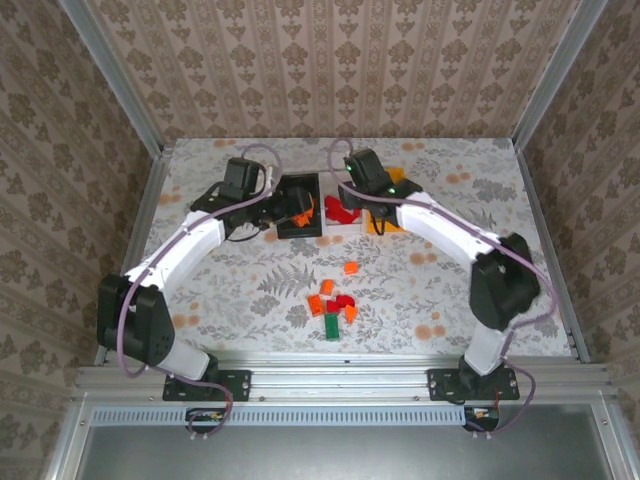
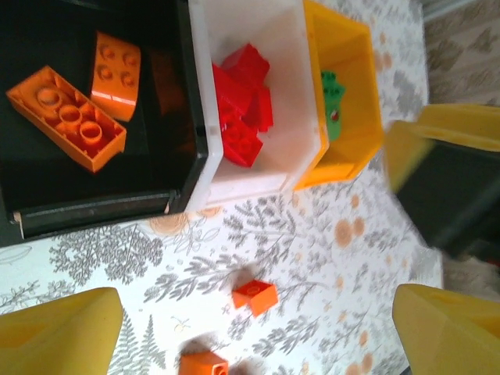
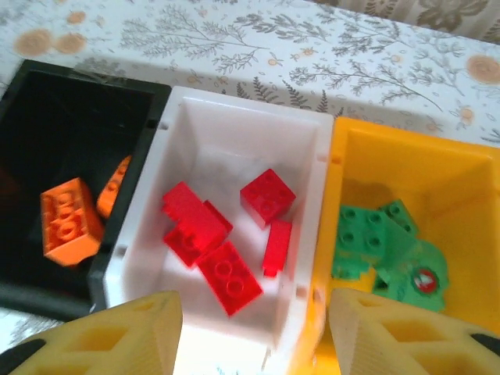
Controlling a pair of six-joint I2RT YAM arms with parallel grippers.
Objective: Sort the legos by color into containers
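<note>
**Top external view: both grippers are empty over the bins, and loose bricks wait on the table**

Top external view: Three bins sit in a row, side by side, far from the arm bases. The left gripper [image 1: 300, 205] hangs over the black bin [image 1: 300, 232]. The right gripper [image 1: 352, 200] hangs over the white bin [image 1: 345, 230], which is next to the yellow bin [image 1: 385, 226]. A small pile of loose bricks [image 1: 335, 305] lies on the table [image 1: 220, 290], nearer the bases. One lone orange brick [image 1: 351, 267] sits between the pile and the bins.

Left wrist view: The left gripper's yellow fingers [image 2: 58, 332] are spread wide with nothing between them. Two orange bricks [image 2: 66, 117] lie in the black bin. The red bricks [image 2: 242, 105] lie in the white bin, and a bit of green shows in the yellow one.

Right wrist view: The right gripper's fingers [image 3: 117, 336] are only partly open, and hold nothing. They hang over the white bin. The green bricks [image 3: 375, 242] lie in the yellow bin.

I think the next job is to fetch another loose brick. The lone orange one looks easiest, because nothing crowds it. Come straight down with one finger on each side, then squeeze. In the pile the bricks touch, so pick one at the edge. Lift well above the bin walls before letting go. The two arms are close together, so they should take turns.
</note>
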